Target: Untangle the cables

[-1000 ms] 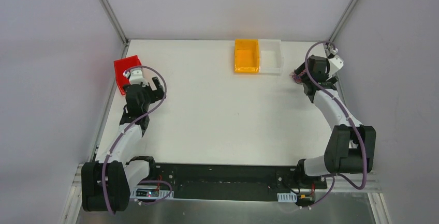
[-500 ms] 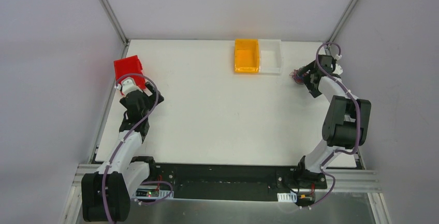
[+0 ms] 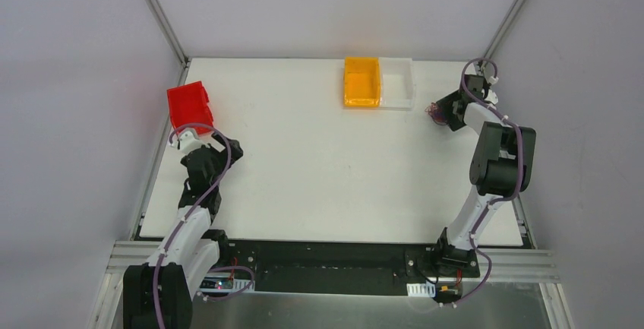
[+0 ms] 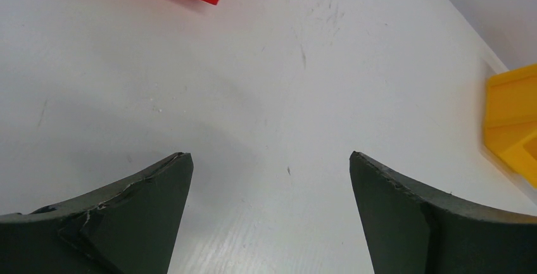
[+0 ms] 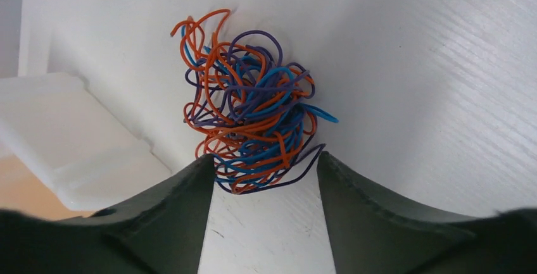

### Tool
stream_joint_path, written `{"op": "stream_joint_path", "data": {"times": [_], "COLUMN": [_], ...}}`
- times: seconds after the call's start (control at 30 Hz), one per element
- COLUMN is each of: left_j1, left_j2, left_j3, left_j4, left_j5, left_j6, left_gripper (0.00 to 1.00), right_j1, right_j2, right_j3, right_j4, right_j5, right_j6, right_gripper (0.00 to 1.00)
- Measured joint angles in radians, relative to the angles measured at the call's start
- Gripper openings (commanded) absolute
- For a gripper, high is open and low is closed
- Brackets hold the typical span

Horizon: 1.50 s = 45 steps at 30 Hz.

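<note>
Orange-blue-purple cables [image 5: 253,116] are sitting between the tips of the right pincer [image 5: 265,155] (gripped? can't tell). The left pincer [image 4: 269,156] is gaping empty. Pinch one loop only.

Light: we see bright, even light from above on the white counter [image 3: 319,169].
Shadows: soft and pale, around the left tool [image 4: 269,155] and just beside the cables [image 5: 253,122].
Glare: mild sheen on the counter in the wrist views.
Focus: cables sharp; the white bin [image 5: 76,141] at the edge is blurred.
</note>
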Motion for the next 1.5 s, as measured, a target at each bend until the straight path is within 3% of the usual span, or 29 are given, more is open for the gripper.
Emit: {"op": "stream_joint_path", "data": {"times": [0.07, 0.17, 0.27, 0.43, 0.7, 0.83, 0.87, 0.93, 0.97, 1.13, 1.2, 1.33, 1.43, 1.5], "left_j1": [0.0, 0.0, 0.0, -0.062, -0.351, -0.466, -0.491, -0.525, -0.536, -0.549, -0.55, -0.574, -0.598, -0.61], "left_j2": [0.0, 0.014, 0.041, 0.077, 0.156, 0.235, 0.255, 0.29, 0.304, 0.37, 0.403, 0.501, 0.612, 0.677], "left_j3": [-0.007, -0.006, 0.0, 0.05, 0.114, 0.157, 0.171, 0.2, 0.214, 0.281, 0.289, 0.293, 0.334, 0.375], "left_j4": [0.01, 0.039, 0.04, 0.026, 0.026, 0.021, 0.019, 0.018, 0.018, 0.037, 0.067, 0.124, 0.143, 0.15], "left_j5": [0.027, 0.084, 0.142, 0.229, 0.251, 0.251, 0.251, 0.251, 0.252, 0.261, 0.277, 0.327, 0.401, 0.449], "left_j6": [-0.002, -0.002, -0.016, -0.076, -0.07, -0.041, -0.031, -0.018, -0.01, 0.015, 0.031, 0.071, 0.089, 0.096], "left_gripper": [1.0, 1.0, 0.93, 0.91, 0.9, 0.89, 0.89, 0.89, 0.89, 0.89, 0.89, 0.87, 0.85, 0.85], "right_j1": [0.0, 0.0, 0.0, 0.011, 0.16, 0.329, 0.38, 0.462, 0.498, 0.542, 0.541, 0.539, 0.537, 0.537], "right_j2": [0.008, -0.006, -0.058, -0.239, -0.585, -0.728, -0.757, -0.789, -0.797, -0.823, -0.857, -0.906, -0.897, -0.878], "right_j3": [-0.001, -0.054, -0.14, -0.302, -0.472, -0.536, -0.555, -0.583, -0.593, -0.626, -0.636, -0.636, -0.636, -0.636], "right_j4": [0.01, 0.078, 0.111, 0.132, 0.108, 0.082, 0.078, 0.071, 0.068, 0.009, -0.027, -0.055, -0.056, -0.056], "right_j5": [-0.005, -0.014, -0.024, -0.051, -0.155, -0.224, -0.243, -0.283, -0.311, -0.327, -0.282, -0.215, -0.221, -0.251], "right_j6": [0.006, 0.023, 0.031, 0.028, -0.032, -0.064, -0.072, -0.092, -0.104, -0.154, -0.164, -0.166, -0.171, -0.184], "right_gripper": [0.42, 0.18, 0.0, 0.0, 0.0, 0.11, 0.2, 0.57, 0.67, 0.92, 0.9, 0.76, 0.63, 0.6]}}
